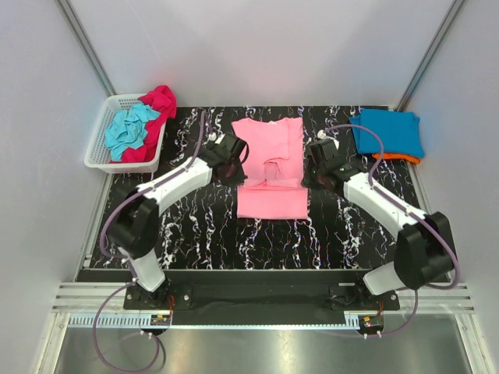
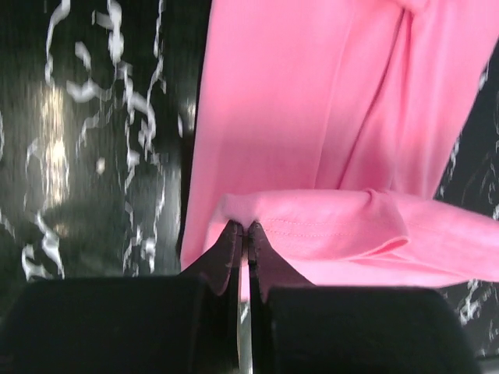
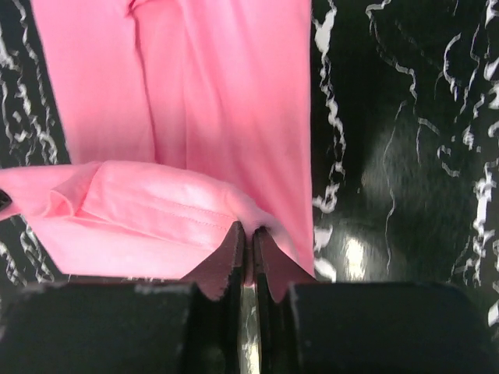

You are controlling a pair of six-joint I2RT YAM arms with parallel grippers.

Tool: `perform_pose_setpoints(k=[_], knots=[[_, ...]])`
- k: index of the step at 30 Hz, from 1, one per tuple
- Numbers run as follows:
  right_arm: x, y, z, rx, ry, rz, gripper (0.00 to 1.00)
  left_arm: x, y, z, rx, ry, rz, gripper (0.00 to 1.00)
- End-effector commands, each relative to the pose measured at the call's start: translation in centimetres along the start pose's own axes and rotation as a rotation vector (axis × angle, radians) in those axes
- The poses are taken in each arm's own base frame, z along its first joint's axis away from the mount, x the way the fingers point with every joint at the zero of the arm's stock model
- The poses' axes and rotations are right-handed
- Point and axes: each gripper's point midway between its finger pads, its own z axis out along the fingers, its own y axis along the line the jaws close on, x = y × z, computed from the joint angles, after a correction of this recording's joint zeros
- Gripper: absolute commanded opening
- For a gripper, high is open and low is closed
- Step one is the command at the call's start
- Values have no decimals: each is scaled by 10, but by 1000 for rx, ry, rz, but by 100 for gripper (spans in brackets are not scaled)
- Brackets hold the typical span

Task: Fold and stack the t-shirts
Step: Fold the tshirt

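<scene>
Together left gripper and right gripper pinch the pink t-shirt (hem edge).

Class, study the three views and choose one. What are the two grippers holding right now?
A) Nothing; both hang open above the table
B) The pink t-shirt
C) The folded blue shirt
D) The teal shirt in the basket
B: in the wrist views the left gripper and the right gripper are each pinched shut on a raised fold of the pink t-shirt, one at each side of it.
</scene>
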Motion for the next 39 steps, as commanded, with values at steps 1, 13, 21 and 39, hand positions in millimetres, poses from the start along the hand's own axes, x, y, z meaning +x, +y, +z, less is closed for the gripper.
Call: perform_pose_setpoints(k=[1, 13, 21, 39], knots=[[-38, 12, 18, -67, -69, -17, 0, -32, -12, 9, 34, -14, 48, 0], [-76, 8, 100, -92, -27, -2, 0, -86, -5, 79, 51, 41, 45, 0], [-109, 5, 123, -35, -88, -2, 25, -114, -6, 107, 75, -11, 111, 18], [-107, -26, 115, 113, -128, 32, 47, -176, -1, 41, 218, -347, -9, 65]])
